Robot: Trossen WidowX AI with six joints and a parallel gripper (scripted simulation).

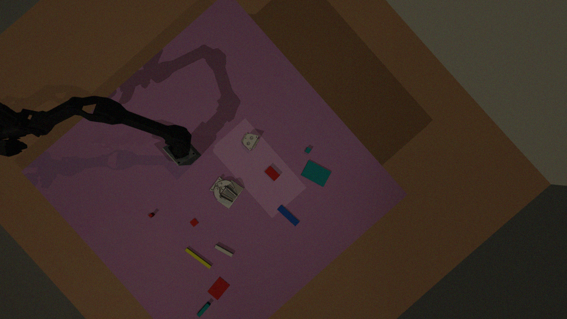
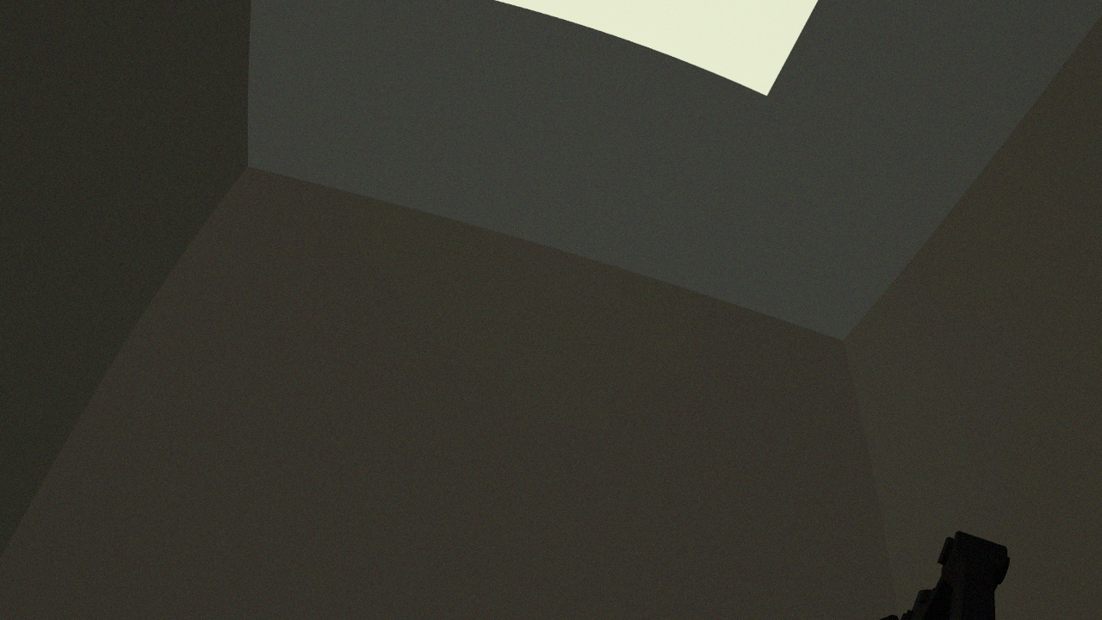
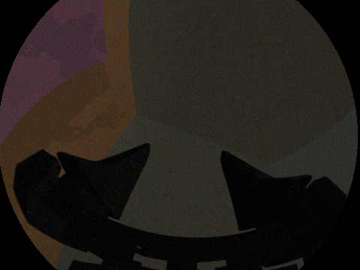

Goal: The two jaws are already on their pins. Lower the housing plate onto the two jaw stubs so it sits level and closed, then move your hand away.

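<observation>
My gripper [image 3: 185, 151] is open in the wrist view, with nothing between its fingers. In the top view the arm reaches to the far left edge, well away from the parts, and its fingers cannot be made out. A pale half-round plate [image 1: 250, 139], which looks like the housing plate, lies on the lighter rectangle, with two round marks on its face. A pale squarish assembly [image 1: 229, 204] sits below and left of it, with two bar-like jaws [image 1: 227, 192] side by side on top. Pins and stubs are too small to tell.
The arm's base [image 1: 181, 152] stands left of the parts. A red block [image 1: 272, 173] lies on the lighter rectangle [image 1: 287, 192]. A teal block [image 1: 316, 173] and a blue bar [image 1: 288, 215] lie to the right; a yellow bar [image 1: 198, 258] and a red block [image 1: 218, 288] lie lower down.
</observation>
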